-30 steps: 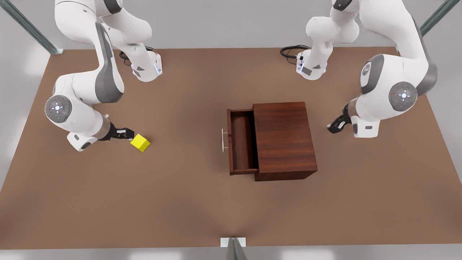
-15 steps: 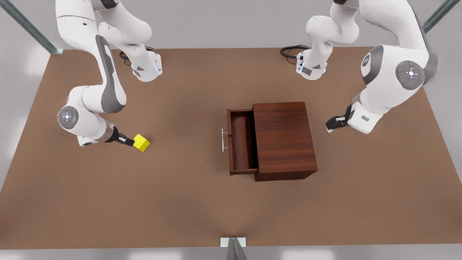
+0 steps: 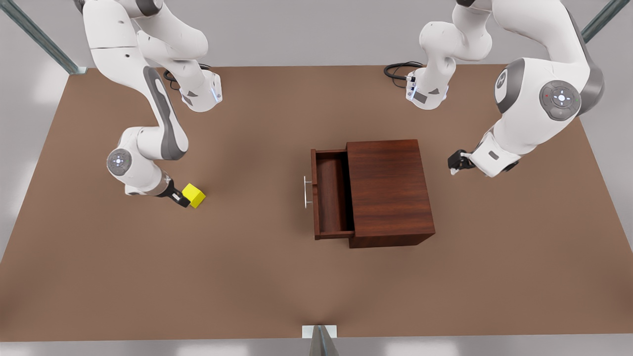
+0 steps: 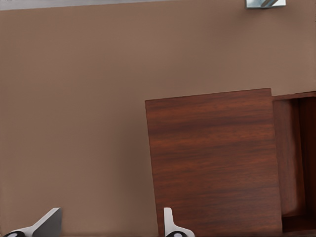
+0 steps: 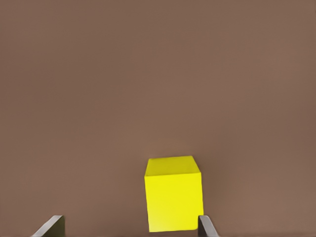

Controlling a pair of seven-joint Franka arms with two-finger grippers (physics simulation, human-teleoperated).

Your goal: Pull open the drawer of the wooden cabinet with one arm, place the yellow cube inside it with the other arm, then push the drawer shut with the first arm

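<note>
- One cube (image 3: 194, 195) on the tabletop's (image 3: 247, 277) left part — right gripper (image 3: 184, 200) spread beside it.
- One cabinet (image 3: 388, 190), one drawer (image 3: 330, 195) pulled out.
- Left gripper (image 3: 454, 165) spread, behind cabinet.

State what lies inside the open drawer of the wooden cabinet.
The exposed part of the drawer holds nothing. Its rear part is covered by the wooden cabinet. The yellow cube sits on the table.

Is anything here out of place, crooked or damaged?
Nothing stands out. The drawer is pulled straight out of the wooden cabinet, and the yellow cube sits flat on the table by the open right gripper. The open left gripper waits beyond the cabinet.
</note>
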